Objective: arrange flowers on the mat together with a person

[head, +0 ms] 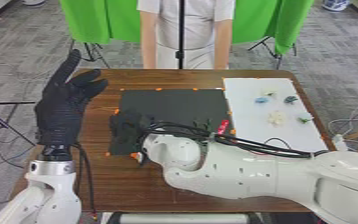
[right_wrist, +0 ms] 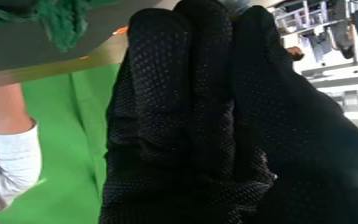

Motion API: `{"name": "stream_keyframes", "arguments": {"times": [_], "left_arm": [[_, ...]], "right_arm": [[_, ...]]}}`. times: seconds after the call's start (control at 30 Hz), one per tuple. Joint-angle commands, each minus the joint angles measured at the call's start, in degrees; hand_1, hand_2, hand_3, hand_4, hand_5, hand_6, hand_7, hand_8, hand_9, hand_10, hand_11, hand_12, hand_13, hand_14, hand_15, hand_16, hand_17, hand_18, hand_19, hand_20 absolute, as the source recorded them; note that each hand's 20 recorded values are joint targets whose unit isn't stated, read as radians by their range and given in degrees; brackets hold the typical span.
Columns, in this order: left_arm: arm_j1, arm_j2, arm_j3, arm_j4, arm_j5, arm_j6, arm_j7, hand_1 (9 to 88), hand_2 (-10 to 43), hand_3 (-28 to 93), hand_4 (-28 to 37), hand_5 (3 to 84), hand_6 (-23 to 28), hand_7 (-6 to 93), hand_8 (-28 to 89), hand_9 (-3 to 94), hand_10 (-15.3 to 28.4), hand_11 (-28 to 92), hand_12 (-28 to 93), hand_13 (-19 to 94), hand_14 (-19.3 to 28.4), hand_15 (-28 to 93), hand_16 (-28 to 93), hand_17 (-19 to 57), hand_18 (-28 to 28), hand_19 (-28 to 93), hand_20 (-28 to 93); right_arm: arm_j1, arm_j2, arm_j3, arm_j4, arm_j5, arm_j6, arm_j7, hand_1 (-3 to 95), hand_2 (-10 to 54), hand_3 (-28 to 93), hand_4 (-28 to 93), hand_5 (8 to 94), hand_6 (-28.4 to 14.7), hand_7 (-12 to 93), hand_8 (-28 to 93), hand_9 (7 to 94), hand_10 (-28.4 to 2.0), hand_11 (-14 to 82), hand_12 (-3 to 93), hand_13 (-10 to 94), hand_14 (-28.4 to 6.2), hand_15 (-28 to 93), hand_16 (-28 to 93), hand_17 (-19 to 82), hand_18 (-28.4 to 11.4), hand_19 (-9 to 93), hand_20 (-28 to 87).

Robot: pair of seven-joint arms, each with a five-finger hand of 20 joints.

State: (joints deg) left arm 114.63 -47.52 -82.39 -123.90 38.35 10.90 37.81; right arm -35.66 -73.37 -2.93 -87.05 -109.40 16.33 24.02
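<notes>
Left hand (head: 60, 107): above the left edge of the worktop (head: 113, 192); fingers apart, none clamped.
Right hand (head: 129, 131): at the left part of the dark mat (head: 180, 102); fingers extended, close together; clamping cannot be told.
Green artificial foliage (right_wrist: 60, 22): on the dark mat.
White sheet (head: 248, 127): right of the mat; carries blue flower (head: 262, 100) and cream flower (head: 276, 118), apart.

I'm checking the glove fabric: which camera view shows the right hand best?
The right wrist view: the right hand is close up, its dotted black fabric plain. The head view shows it small, dark against the dark mat.
</notes>
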Motion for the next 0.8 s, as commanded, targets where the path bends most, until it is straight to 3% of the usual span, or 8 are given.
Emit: {"name": "stream_keyframes", "arguments": {"times": [0.03, 0.23, 0.43, 0.67, 0.8], "left_arm": [[0.30, -0.19, 0.60, 0.33, -0.19, 0.29, -0.19, 22.4, 8.8, 75, -27.1, 31.7, 5.8, 12.0, -9, 37.7, 19.1, 25, 11, 31, 25.1, 49, -8, -0.4, 28.0, 75, -11], [0.42, -0.19, 0.40, 0.30, -0.32, 0.20, -0.08, 22.4, 8.8, 75, -27.1, 31.8, 6.0, 12.1, -9, 37.9, 19.4, 25, 11, 31, 25.1, 49, -8, -0.5, 28.3, 76, -12], [0.39, 0.03, 0.60, 0.36, -0.46, 0.30, 0.28, 22.4, 8.9, 75, -27.0, 31.9, 6.2, 12.0, -9, 38.0, 19.4, 24, 11, 31, 25.1, 50, -8, -0.4, 28.2, 76, -13], [0.97, -0.14, 0.30, 0.21, -0.60, 0.54, -0.21, 22.5, 9.1, 75, -26.9, 31.9, 6.2, 12.1, -9, 38.0, 19.4, 24, 11, 31, 25.1, 50, -8, -0.4, 28.1, 76, -13], [2.42, -0.26, -1.15, -0.19, -0.40, 0.97, -0.44, 22.5, 9.0, 75, -26.6, 31.9, 6.2, 12.0, -9, 38.1, 19.3, 24, 12, 31, 25.1, 50, -9, -0.4, 28.1, 76, -14]], "right_arm": [[2.10, -1.90, -1.01, -0.58, -7.02, -1.54, 6.72, 60.7, -9.5, 53, -28, 75.1, 6.2, 22, -7, 90.1, -3.7, 13.3, 39.0, 76, -3.2, 53, 30, 23, -13.1, 61, 28], [1.97, -1.98, -0.35, -0.95, -7.65, -4.73, 8.37, 55.9, -9.5, 53, -28, 71.3, 6.5, 21, -7, 86.3, -4.2, 20.6, 35.4, 70, -5.5, 63, 25, 20, -19.5, 62, 33], [1.76, -2.18, -0.02, -1.20, -9.42, -7.57, 10.20, 49.7, -9.5, 58, -28, 67.9, 6.8, 19, -11, 81.9, -6.2, 29.0, 28.5, 67, -6.8, 65, 24, 19, -21.2, 60, 33], [1.52, -1.97, 0.84, -1.41, -9.98, -8.42, 11.97, 44.5, -9.5, 62, -28, 64.7, 6.3, 18, -15, 79.3, -8.6, 34.7, 21.7, 66, -7.7, 66, 23, 18, -22.3, 60, 33], [1.87, -0.83, 2.04, -3.22, -9.73, -7.70, 12.01, 43.2, -9.5, 62, -28, 63.8, 6.1, 17, -15, 79.0, -9.0, 35.2, 20.9, 66, -7.9, 66, 22, 18, -22.6, 60, 33]]}}
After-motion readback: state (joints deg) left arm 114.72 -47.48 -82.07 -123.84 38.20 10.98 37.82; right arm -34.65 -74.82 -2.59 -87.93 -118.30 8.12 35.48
